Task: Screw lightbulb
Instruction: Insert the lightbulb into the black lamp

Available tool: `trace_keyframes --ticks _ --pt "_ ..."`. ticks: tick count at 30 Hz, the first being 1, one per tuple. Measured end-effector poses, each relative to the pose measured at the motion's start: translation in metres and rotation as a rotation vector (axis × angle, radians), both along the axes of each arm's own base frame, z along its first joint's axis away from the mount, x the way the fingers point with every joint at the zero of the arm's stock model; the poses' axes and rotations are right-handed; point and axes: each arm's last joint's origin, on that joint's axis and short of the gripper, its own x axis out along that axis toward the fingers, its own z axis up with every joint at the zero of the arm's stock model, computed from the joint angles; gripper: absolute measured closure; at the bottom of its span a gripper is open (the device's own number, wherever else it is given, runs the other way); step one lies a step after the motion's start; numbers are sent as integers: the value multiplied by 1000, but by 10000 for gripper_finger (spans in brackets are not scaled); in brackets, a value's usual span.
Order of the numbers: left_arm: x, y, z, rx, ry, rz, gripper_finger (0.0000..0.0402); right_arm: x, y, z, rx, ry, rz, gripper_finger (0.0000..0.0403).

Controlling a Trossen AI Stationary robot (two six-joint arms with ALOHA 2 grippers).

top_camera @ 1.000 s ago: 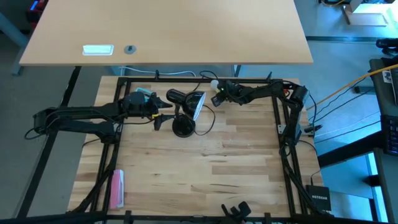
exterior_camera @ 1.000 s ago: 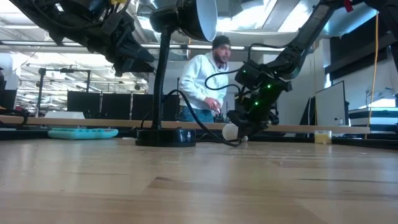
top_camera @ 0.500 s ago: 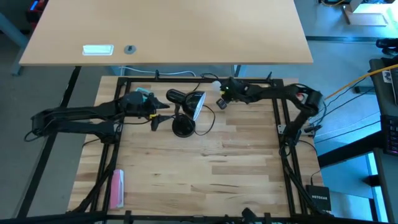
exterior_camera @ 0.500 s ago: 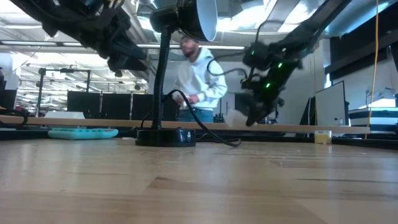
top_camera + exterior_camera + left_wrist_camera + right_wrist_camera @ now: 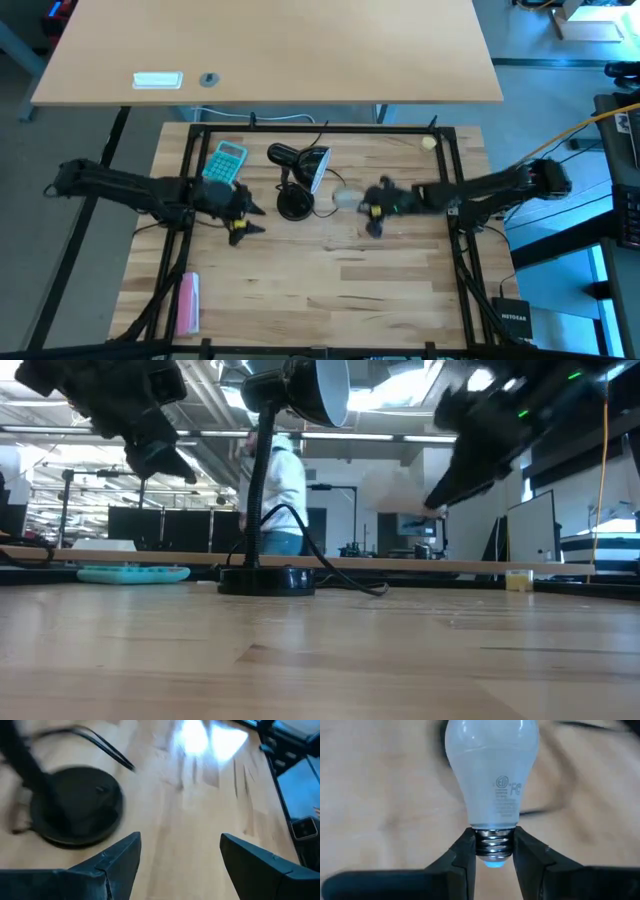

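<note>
Two small certification marks, one reading "FC", are printed in grey low on the lightbulb, above finer lines too small to read. The right hand has its fingers closed on the bulb's threaded base, carrying it above the counter just right of the black lamp. The left hand hangs spread open and empty, near the lamp's round base. Pale wood planks make up the counter, with a teal calculator near its back left edge. Behind it, a person in a white top stands in a workshop.
</note>
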Motion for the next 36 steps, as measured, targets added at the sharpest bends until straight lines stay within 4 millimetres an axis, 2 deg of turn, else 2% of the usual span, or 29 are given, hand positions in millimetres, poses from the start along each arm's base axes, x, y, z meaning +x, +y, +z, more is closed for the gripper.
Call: trace_keyframes --ticks 3,6,13,18,25,29,36 --pt "10 -21 -7 -10 -15 15 141 5 32 -2 -6 -103 40 304" --pt "22 -42 -7 -17 -123 33 141 9 55 -1 -11 -219 72 304" --pt "55 -77 -3 1 -484 99 141 21 90 10 16 -514 105 304" --pt "82 -92 1 18 -685 96 141 29 102 20 73 -707 107 304" --pt "129 -113 20 139 -745 101 141 50 114 43 84 -802 129 304" --pt "137 -117 34 178 -777 146 141 51 125 55 43 -839 148 304" --pt "137 -114 38 172 -806 199 141 50 133 55 -25 -804 143 304"
